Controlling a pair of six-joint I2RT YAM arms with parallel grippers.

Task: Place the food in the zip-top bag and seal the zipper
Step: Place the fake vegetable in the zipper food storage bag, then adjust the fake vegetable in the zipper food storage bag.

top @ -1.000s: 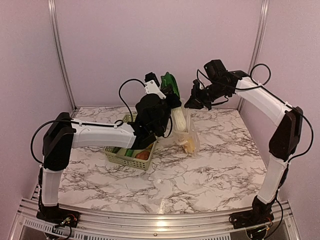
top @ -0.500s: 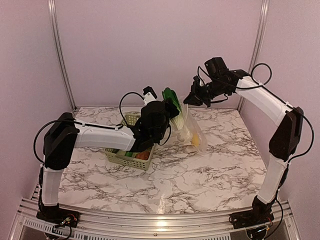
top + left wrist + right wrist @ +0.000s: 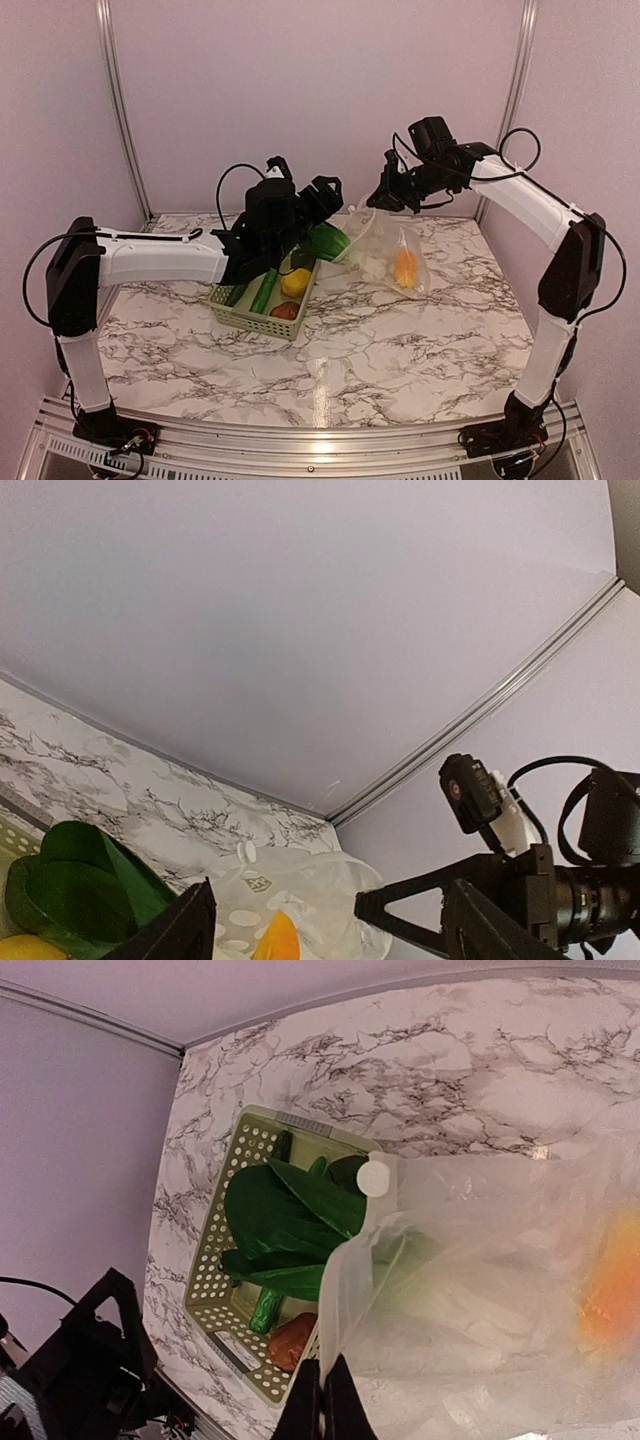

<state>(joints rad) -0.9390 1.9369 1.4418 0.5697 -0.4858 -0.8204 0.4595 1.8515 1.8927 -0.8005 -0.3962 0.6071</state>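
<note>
The zip-top bag [image 3: 392,252] is clear with white dots and hangs from my right gripper [image 3: 378,200], which is shut on its mouth edge [image 3: 345,1320]. Inside it lie an orange fruit [image 3: 405,268] and a white piece [image 3: 372,266]. A leafy green vegetable [image 3: 326,241] rests with its pale stem in the bag's mouth and its leaves [image 3: 285,1222] over the basket. My left gripper [image 3: 318,192] hovers open just above and left of the leaves, holding nothing; its fingers [image 3: 190,928] frame the bag [image 3: 310,885].
The pale green lattice basket [image 3: 232,315] sits left of the bag, holding a dark green cucumber [image 3: 265,290], a yellow fruit [image 3: 295,282] and a brown-red piece [image 3: 285,310]. A white slider tab [image 3: 377,1175] sits on the bag's mouth. The back wall stands close behind.
My left gripper opened, let go of the leafy green and drew back to the left. The green dropped into the bag's mouth and across the basket. The right gripper kept its hold.
</note>
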